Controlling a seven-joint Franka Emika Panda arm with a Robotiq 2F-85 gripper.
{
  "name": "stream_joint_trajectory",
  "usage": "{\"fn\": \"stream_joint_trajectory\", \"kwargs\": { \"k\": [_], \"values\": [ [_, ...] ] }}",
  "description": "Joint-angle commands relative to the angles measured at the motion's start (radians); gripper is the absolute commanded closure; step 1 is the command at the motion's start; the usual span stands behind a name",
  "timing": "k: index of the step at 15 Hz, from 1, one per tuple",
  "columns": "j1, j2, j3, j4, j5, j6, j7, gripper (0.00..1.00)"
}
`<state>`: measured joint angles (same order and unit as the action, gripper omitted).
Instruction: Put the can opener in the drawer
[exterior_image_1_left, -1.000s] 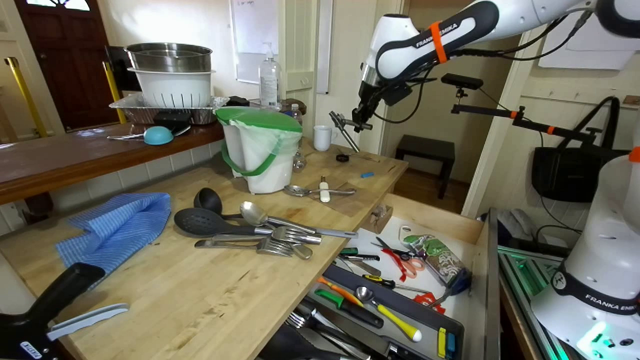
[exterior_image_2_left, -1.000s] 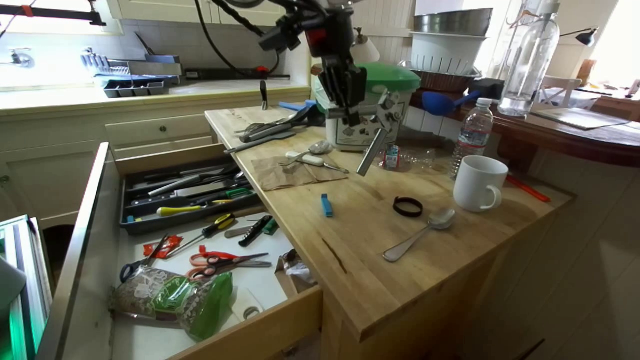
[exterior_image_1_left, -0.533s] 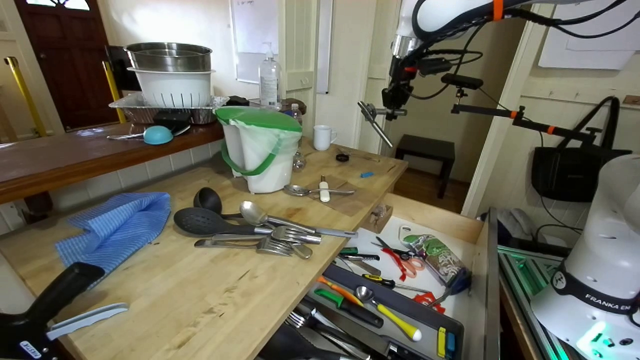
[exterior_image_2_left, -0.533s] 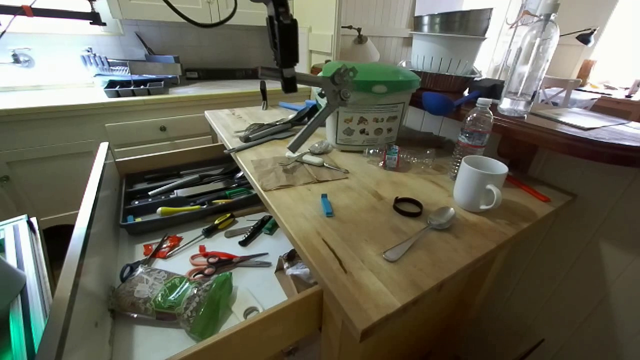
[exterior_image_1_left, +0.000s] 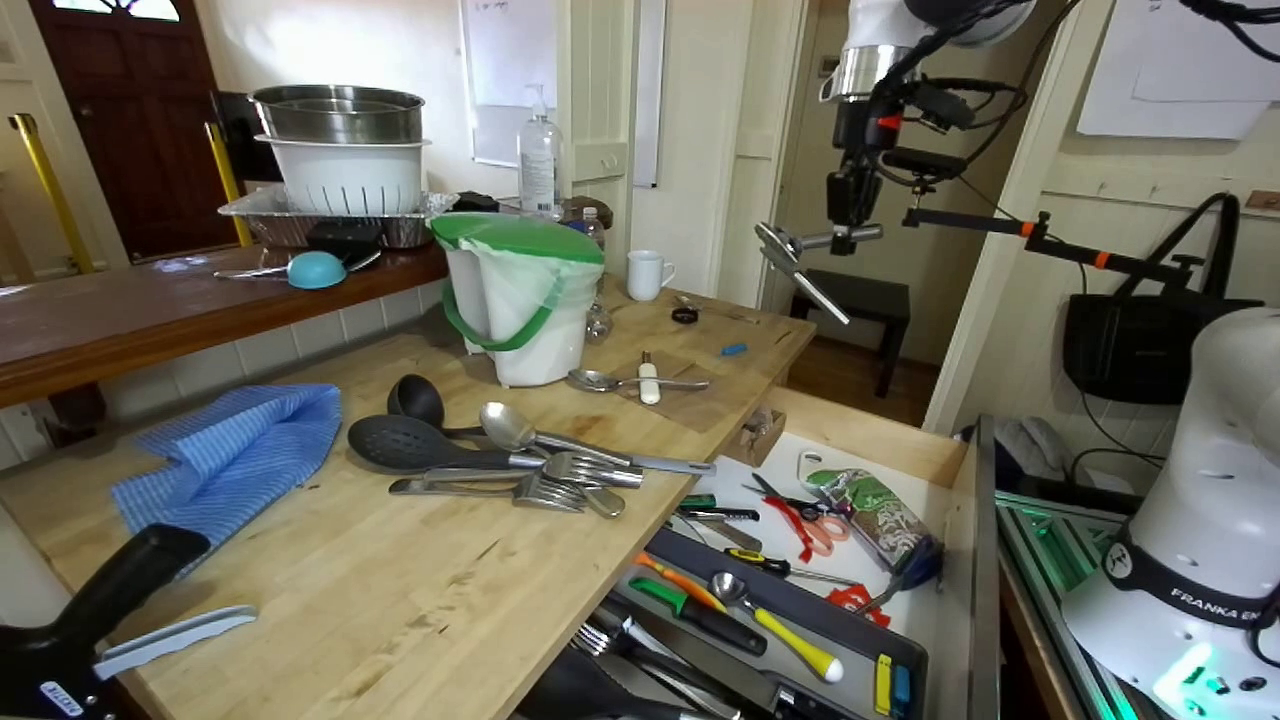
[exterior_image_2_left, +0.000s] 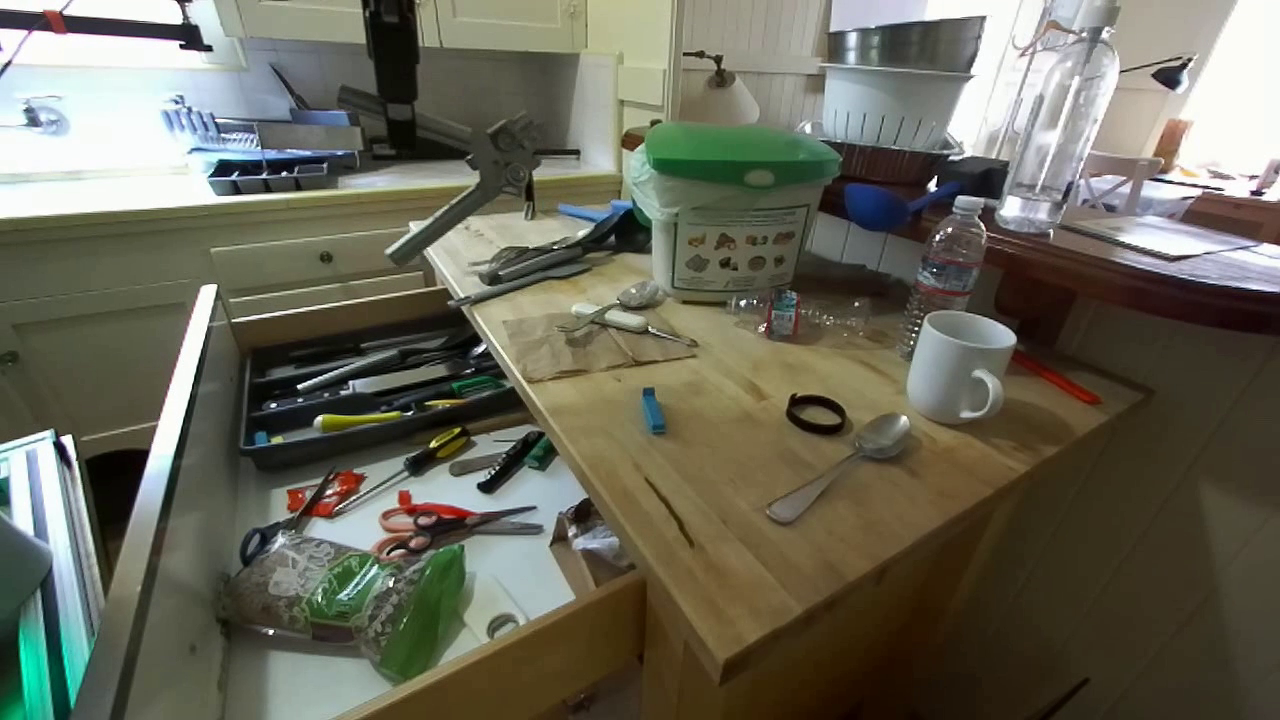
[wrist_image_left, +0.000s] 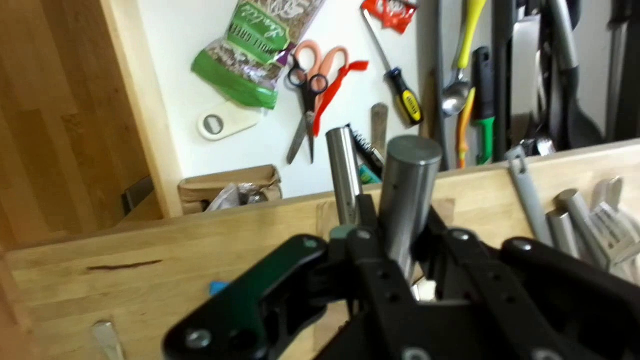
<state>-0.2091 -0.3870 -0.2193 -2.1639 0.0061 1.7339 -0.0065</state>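
Note:
The can opener is grey metal with two thick round handles and a geared head. It shows in both exterior views (exterior_image_1_left: 812, 282) (exterior_image_2_left: 445, 218), tilted, with one handle hanging down, and in the wrist view (wrist_image_left: 411, 175). My gripper (exterior_image_1_left: 843, 238) is shut around one handle and holds it in the air, well above the counter edge; it also shows in an exterior view (exterior_image_2_left: 398, 130) and the wrist view (wrist_image_left: 400, 215). The light-wood drawer (exterior_image_1_left: 870, 418) stands open below, its wall also visible in an exterior view (exterior_image_2_left: 590, 625) and the wrist view (wrist_image_left: 137, 100).
In the drawer lie a grey cutlery tray (exterior_image_2_left: 262, 455), scissors (exterior_image_2_left: 430, 520), a screwdriver (exterior_image_2_left: 430, 452) and a plastic bag (exterior_image_2_left: 345, 595). On the counter (exterior_image_2_left: 720, 540) stand a green-lidded bucket (exterior_image_2_left: 740, 215) and a mug (exterior_image_2_left: 955, 365). A utensil pile (exterior_image_1_left: 560, 455) lies nearer the drawer.
My gripper has carried the can opener from over the counter toward the drawer side, rightward in one exterior picture and leftward in another. The grip holds; the drawer and counter items look unchanged.

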Motion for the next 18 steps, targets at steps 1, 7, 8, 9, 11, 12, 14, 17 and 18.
{"fn": "stream_joint_trajectory", "kwargs": {
  "k": [1, 7, 8, 9, 11, 12, 14, 17, 18],
  "values": [
    [0.008, -0.008, 0.000, -0.004, 0.025, -0.029, -0.022, 0.78],
    [0.018, -0.011, -0.001, -0.015, 0.053, -0.048, -0.054, 0.78],
    [0.018, -0.011, -0.002, -0.015, 0.054, -0.048, -0.054, 0.78],
    [0.018, -0.011, -0.002, -0.015, 0.054, -0.048, -0.055, 0.78],
    [0.019, -0.012, 0.007, -0.022, 0.046, -0.034, -0.040, 0.94],
    [0.027, -0.019, 0.010, -0.030, 0.060, -0.036, -0.047, 0.94],
    [0.054, -0.046, 0.010, -0.050, 0.055, -0.072, -0.159, 0.94],
    [0.088, -0.088, 0.018, -0.091, 0.055, -0.109, -0.269, 0.94],
    [0.100, -0.116, 0.023, -0.120, 0.054, -0.133, -0.298, 0.94]
  ]
}}
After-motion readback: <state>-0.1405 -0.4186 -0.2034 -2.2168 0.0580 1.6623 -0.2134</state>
